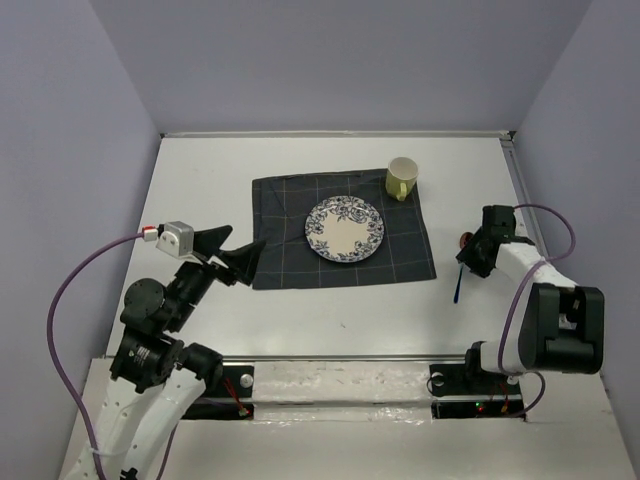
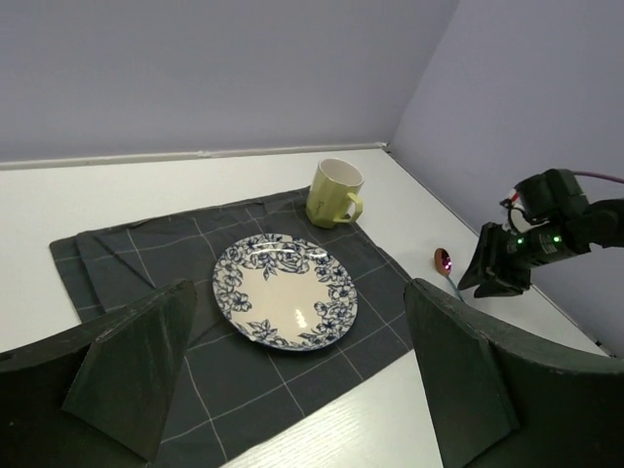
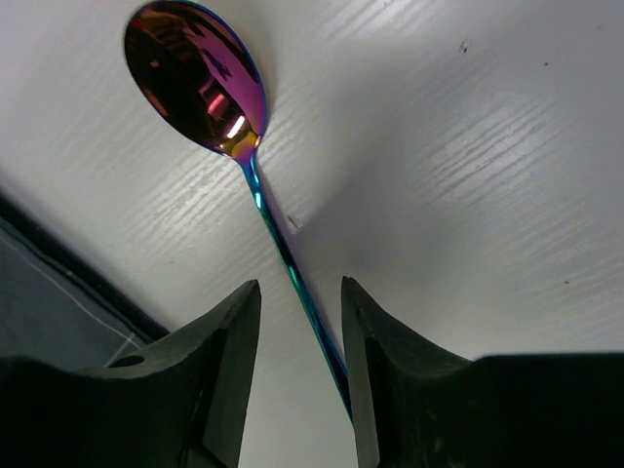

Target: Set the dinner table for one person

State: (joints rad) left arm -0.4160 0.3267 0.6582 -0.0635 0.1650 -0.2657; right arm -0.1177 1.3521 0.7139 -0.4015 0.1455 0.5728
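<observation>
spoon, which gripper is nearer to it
Right. The right gripper hangs right over the spoon, with the handle between its fingers. The left gripper is far off, at the left edge of the cloth.

One plate [image 1: 344, 229], one mug [image 1: 401, 178], one spoon [image 3: 200, 83], one cloth [image 1: 290, 215].

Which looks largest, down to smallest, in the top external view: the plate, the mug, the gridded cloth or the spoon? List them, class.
1. gridded cloth
2. plate
3. mug and spoon, unranked: the spoon is longer but thin and partly hidden.
</observation>
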